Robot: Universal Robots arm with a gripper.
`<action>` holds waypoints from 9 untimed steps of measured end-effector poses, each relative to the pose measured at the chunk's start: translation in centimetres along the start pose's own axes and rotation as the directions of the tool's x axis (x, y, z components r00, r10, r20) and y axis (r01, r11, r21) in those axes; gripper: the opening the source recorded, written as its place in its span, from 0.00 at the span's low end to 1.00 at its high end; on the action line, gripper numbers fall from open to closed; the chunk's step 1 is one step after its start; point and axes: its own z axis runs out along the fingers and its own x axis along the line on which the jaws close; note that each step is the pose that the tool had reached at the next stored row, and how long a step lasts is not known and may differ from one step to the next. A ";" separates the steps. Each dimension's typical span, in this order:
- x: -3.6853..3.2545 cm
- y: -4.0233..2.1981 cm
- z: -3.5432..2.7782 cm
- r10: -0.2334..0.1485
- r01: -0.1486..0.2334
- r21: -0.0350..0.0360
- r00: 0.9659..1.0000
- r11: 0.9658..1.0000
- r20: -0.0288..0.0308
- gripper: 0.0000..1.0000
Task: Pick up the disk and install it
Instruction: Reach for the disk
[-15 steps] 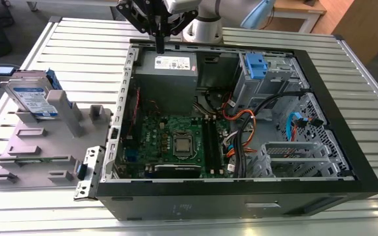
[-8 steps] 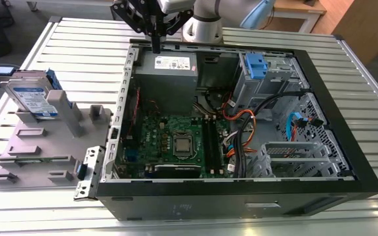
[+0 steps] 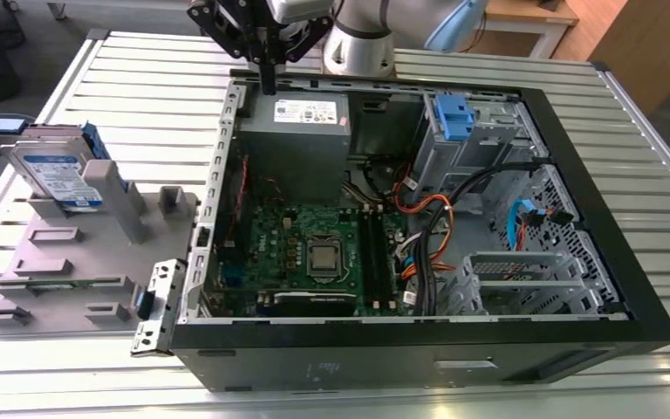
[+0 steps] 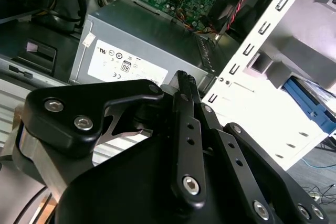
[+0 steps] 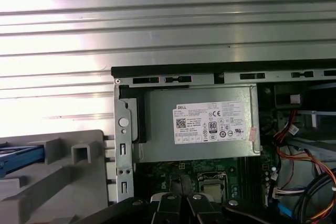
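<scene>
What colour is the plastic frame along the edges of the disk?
Blue. The exterior view shows it best, along the edges of the silver disk.

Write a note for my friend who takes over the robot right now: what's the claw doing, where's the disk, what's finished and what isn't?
Gripper: shut and holding nothing, above the large grey metal power-supply box inside the open black computer case.
Disk: the flat silver hard drive with a white-and-blue label and blue plastic frame stands on edge in the grey plastic stand. It is outside the case, on the exterior view's left, on the slatted metal table, well apart from the gripper.
Done: nothing shows as done.
Left: the disk is not yet picked up and not yet installed.
</scene>
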 end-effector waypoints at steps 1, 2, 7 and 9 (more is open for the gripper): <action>0.11 -0.01 0.00 0.000 0.000 0.000 1.000 1.000 0.000 0.11; 0.22 -0.02 -0.01 0.000 0.000 0.000 1.000 1.000 0.000 0.11; 0.73 -0.06 -0.02 0.000 0.000 0.000 1.000 1.000 0.000 0.11; 0.93 -0.07 -0.03 0.000 0.000 0.000 1.000 1.000 0.000 0.11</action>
